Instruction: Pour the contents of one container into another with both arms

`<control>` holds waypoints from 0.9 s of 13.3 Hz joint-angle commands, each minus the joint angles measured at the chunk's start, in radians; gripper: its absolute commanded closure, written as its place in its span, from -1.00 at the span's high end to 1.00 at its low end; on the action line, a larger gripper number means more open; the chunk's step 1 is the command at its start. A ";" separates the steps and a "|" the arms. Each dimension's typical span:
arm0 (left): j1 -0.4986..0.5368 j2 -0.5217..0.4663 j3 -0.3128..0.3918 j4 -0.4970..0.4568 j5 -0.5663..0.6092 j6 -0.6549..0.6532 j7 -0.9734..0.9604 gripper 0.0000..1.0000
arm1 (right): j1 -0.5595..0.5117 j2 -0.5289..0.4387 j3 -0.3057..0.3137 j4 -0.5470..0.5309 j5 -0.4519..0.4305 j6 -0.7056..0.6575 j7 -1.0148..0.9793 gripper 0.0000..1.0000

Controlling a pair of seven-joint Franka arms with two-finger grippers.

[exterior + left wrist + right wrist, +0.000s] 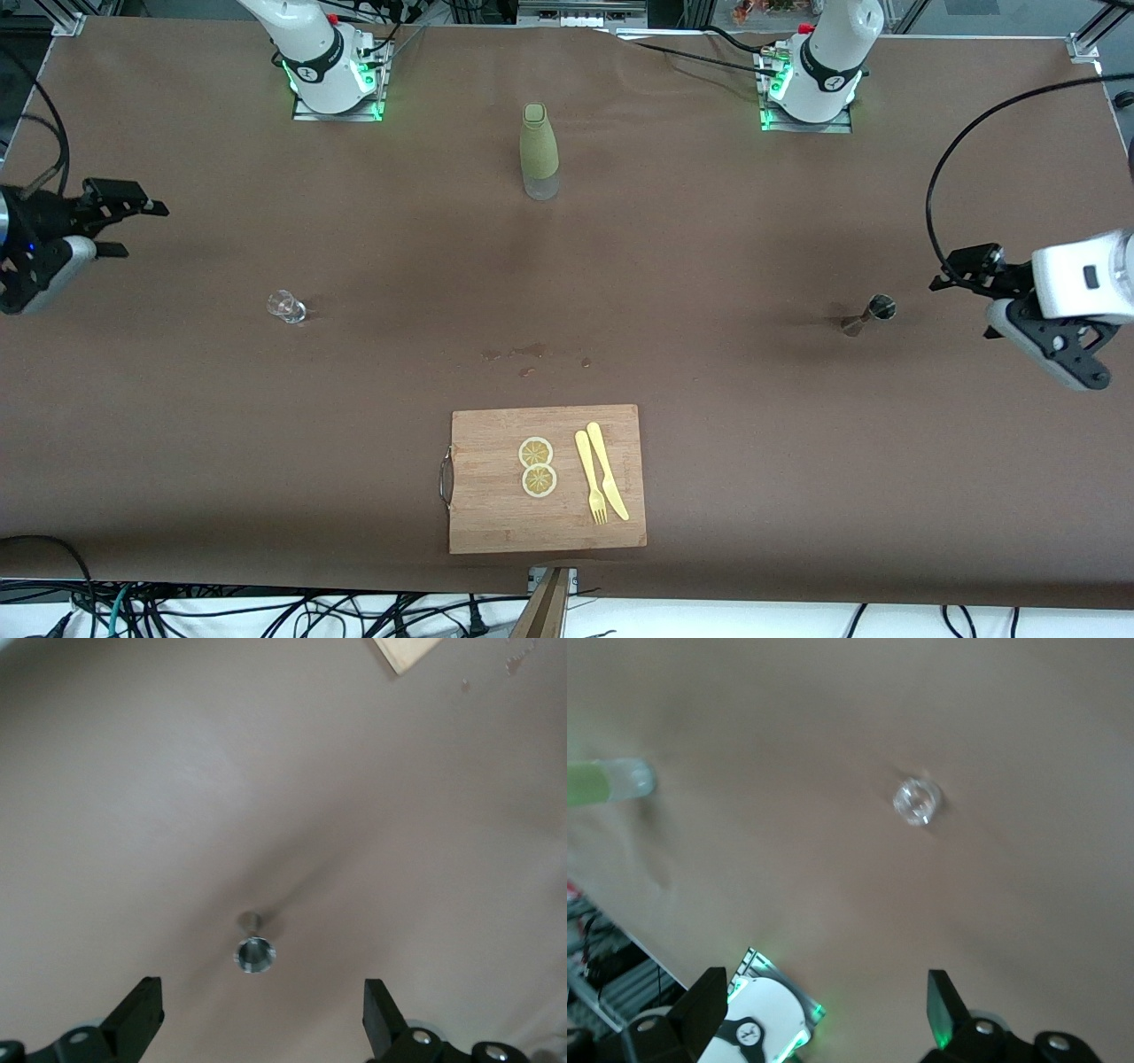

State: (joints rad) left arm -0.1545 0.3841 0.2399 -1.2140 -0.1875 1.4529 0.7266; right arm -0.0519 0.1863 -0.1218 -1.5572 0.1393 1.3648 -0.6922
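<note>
Brown matting covers the surface (709, 221). In the front view, the right gripper (124, 229) hangs over the right arm's end, the left gripper (961, 283) over the left arm's end; both arms are moving, clear of the objects. A small clear glass (286, 307) stands toward the right arm's end, a metal jigger (870, 315) toward the left arm's end, and a green bottle (539, 151) between the bases. Nearest the camera lies a wooden cutting board (496, 514) carrying lemon slices (537, 466), a yellow fork (590, 478) and a knife (607, 470).

In the left wrist view, the jaws stand wide open with the jigger (255, 952) between them, well below.

In the right wrist view, the jaws stand open, the glass (917, 802) and the bottle (607, 781) well apart.

Risk: both vessels are small and light; an off-centre closure would likely tip them. No readable writing shows.
</note>
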 commanded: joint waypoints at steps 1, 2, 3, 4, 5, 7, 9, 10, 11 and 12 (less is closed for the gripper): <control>0.003 -0.083 -0.036 -0.018 0.110 0.030 -0.015 1.00 | 0.003 -0.177 0.045 -0.188 -0.122 0.098 0.182 1.00; 0.004 -0.111 -0.053 -0.021 0.152 0.032 -0.050 1.00 | 0.038 -0.203 0.047 -0.220 -0.173 0.124 0.280 1.00; 0.004 -0.137 -0.063 -0.027 0.173 0.032 -0.153 1.00 | 0.075 -0.223 0.047 -0.242 -0.197 0.135 0.410 1.00; 0.004 -0.161 -0.079 -0.028 0.177 0.032 -0.303 1.00 | 0.086 -0.222 0.048 -0.245 -0.199 0.148 0.528 1.00; 0.006 -0.181 -0.109 -0.032 0.178 0.026 -0.444 1.00 | 0.086 -0.217 0.048 -0.245 -0.184 0.169 0.566 1.00; 0.029 -0.195 -0.152 -0.035 0.172 0.011 -0.612 1.00 | 0.086 -0.220 0.041 -0.235 -0.175 0.256 0.586 1.00; 0.059 -0.197 -0.163 -0.035 0.157 -0.018 -0.653 1.00 | 0.133 -0.223 0.024 -0.201 -0.179 0.296 0.591 1.00; 0.088 -0.198 -0.174 -0.035 0.120 -0.038 -0.686 1.00 | 0.127 -0.223 0.018 -0.199 -0.166 0.303 0.606 1.00; 0.113 -0.197 -0.189 -0.036 0.091 -0.048 -0.746 1.00 | 0.119 -0.223 0.014 -0.196 -0.117 0.297 0.620 1.00; 0.127 -0.197 -0.203 -0.038 0.074 -0.051 -0.792 1.00 | 0.116 -0.223 0.013 -0.192 -0.106 0.283 0.626 1.00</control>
State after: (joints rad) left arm -0.0755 0.2043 0.0767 -1.2324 -0.0745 1.4161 0.0242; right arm 0.0536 -0.0198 -0.0883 -1.7527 -0.0003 1.6595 -0.0941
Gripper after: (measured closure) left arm 0.000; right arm 0.000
